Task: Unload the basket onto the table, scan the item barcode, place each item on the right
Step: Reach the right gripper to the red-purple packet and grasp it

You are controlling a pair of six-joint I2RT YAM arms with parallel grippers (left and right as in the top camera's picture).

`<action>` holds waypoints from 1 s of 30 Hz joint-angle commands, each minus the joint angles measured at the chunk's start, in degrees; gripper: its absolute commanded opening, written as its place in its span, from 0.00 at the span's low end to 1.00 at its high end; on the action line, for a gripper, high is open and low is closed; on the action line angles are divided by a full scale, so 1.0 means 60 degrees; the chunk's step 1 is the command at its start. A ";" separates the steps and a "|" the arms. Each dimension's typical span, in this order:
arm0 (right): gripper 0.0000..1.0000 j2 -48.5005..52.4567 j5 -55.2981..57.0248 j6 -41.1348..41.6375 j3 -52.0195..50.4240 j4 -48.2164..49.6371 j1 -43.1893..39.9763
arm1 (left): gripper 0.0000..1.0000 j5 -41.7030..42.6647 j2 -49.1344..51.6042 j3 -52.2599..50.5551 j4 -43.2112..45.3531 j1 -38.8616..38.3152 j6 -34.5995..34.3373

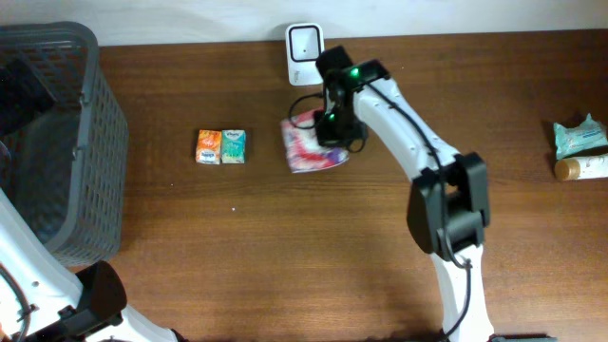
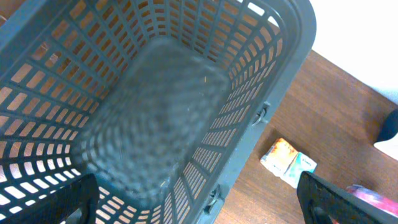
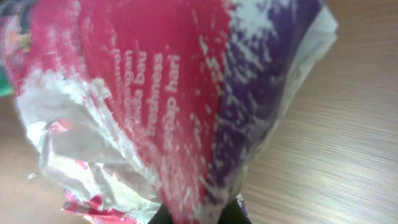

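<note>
The item is a crinkly pink, white and purple plastic packet [image 1: 302, 152] held up off the wooden table just in front of the white scanner [image 1: 304, 49] at the back edge. My right gripper [image 1: 332, 126] is shut on the packet's right end. In the right wrist view the packet [image 3: 168, 93] fills the frame, pinched between the two dark fingertips of the right gripper [image 3: 198, 215]. No barcode shows on it. My left gripper [image 2: 199, 205] hangs open over the grey basket [image 2: 267, 74], holding nothing.
The grey basket [image 1: 90, 142] stands at the table's left end. An orange pack [image 1: 209, 146] and a green pack [image 1: 233, 146] lie side by side left of the packet. A teal packet [image 1: 579, 136] and a bottle [image 1: 581, 168] lie at the far right.
</note>
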 commanded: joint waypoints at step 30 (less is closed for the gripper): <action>0.87 -0.0769 0.4368 0.0783 0.0525 -0.1490 0.1563 | 0.99 0.0036 0.0011 -0.0018 -0.0004 0.0025 -0.0058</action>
